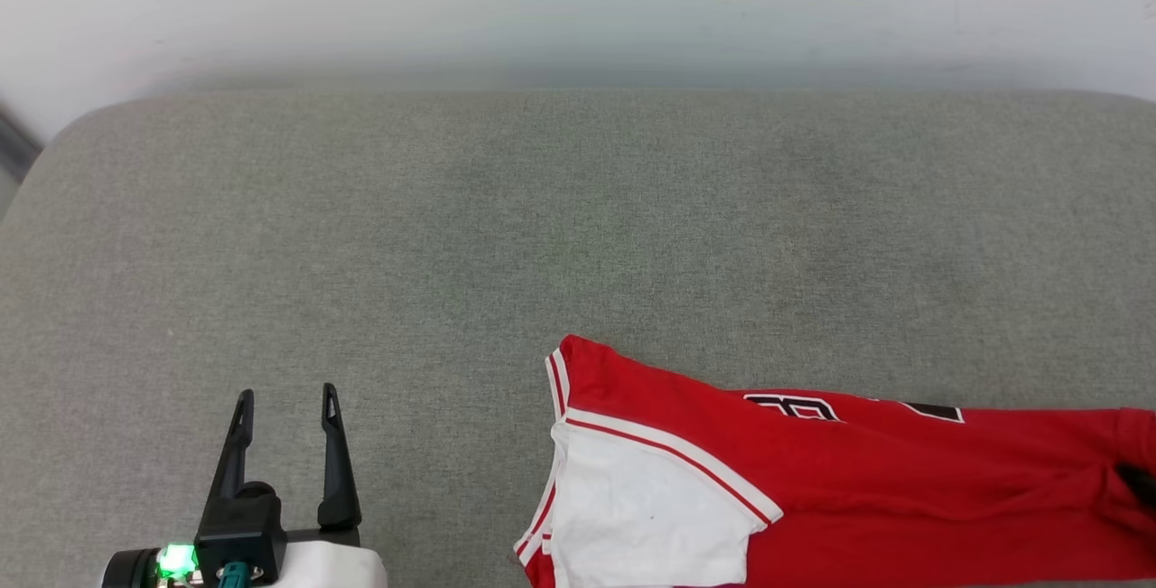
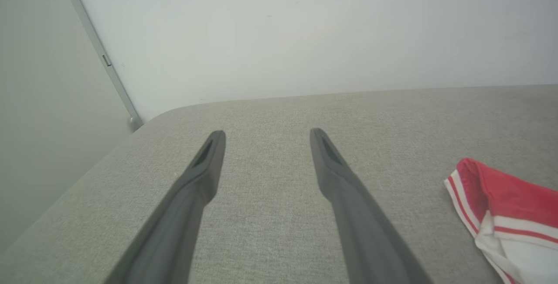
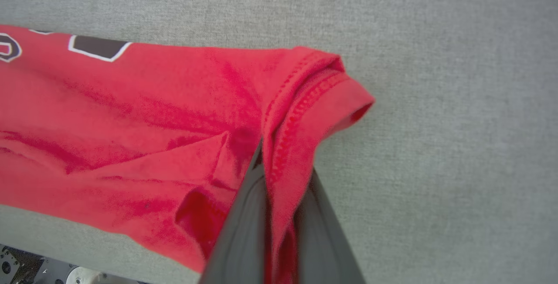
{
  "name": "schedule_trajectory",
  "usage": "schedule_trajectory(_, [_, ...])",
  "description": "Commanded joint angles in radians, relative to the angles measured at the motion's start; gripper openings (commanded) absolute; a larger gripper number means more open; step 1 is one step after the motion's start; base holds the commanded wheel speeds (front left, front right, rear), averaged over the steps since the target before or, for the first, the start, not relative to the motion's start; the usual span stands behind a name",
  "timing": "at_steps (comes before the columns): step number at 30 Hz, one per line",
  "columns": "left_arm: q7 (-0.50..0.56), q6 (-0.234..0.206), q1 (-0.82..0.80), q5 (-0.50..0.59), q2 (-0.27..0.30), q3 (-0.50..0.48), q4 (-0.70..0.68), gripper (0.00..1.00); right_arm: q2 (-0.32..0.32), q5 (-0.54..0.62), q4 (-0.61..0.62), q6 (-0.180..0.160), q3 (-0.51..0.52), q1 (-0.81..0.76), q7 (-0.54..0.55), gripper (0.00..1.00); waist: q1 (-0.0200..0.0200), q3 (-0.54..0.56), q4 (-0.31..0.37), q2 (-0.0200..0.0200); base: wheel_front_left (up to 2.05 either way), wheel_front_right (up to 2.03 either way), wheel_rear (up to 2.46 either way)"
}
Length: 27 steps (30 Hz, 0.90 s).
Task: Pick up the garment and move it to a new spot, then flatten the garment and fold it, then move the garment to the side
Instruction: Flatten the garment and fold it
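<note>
Garment (image 1: pixel 813 480) soft, light, limp, likely to droop when lifted | my right pincer (image 3: pixel 285 157) clenched on its stitched hem edge, cloth spreading leftward | my left pincer (image 1: pixel 287 392) released, garment off to its right | I judge the doubled hem grips best

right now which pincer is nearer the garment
Right. The right pincer is shut on the garment at its hem; the left pincer hangs open, apart from its white sleeve.

Overhead head, close wrists, shared garment (image 1: pixel 858 480)

Open grey cushion (image 1: pixel 379 236) left, garment (image 1: pixel 840 471) lower right, wall (image 1: pixel 578 1) behind
</note>
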<state>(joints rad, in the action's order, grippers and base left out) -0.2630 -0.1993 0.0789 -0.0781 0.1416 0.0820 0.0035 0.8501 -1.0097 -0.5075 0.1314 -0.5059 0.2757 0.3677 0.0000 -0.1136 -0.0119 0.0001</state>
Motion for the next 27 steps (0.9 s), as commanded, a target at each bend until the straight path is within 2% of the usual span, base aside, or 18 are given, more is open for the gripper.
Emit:
schedule_trajectory(1, [-0.002,0.006,0.01,0.008,-0.006,-0.005,0.001,1.0,0.003,-0.002,0.015,-0.002,-0.006,-0.006,0.013,0.0,0.0,0.005,0.0,-0.0001,0.0,0.0,0.0])
schedule_trajectory(4, [-0.002,0.019,0.017,0.015,-0.012,-0.013,0.005,1.0,0.0,-0.036,0.086,-0.001,-0.013,-0.024,0.033,0.0,0.0,0.014,-0.002,-0.0001,0.0,0.0,0.0])
schedule_trajectory(9, [-0.002,0.033,0.021,0.012,-0.027,-0.033,0.0,1.0,0.0,-0.087,0.286,-0.001,-0.035,-0.05,0.07,0.0,0.0,0.02,-0.001,-0.0001,0.0,0.0,0.0])
schedule_trajectory(15, [-0.002,0.047,0.018,0.023,-0.043,-0.045,-0.003,1.0,-0.036,-0.038,0.495,-0.001,-0.075,0.006,0.131,0.0,0.0,0.013,-0.003,-0.0001,0.0,0.0,0.0])
schedule_trajectory(21, [-0.002,0.062,-0.008,0.032,-0.056,-0.046,-0.009,1.0,-0.159,0.046,0.563,-0.001,-0.184,0.151,0.232,0.0,0.0,-0.018,-0.013,-0.0001,0.0,0.0,0.0])
schedule_trajectory(27, [-0.002,0.077,-0.045,0.034,-0.069,-0.04,-0.006,1.0,-0.299,0.151,0.491,-0.001,-0.34,0.335,0.271,0.0,0.0,-0.063,-0.039,-0.0001,0.0,0.0,0.0])
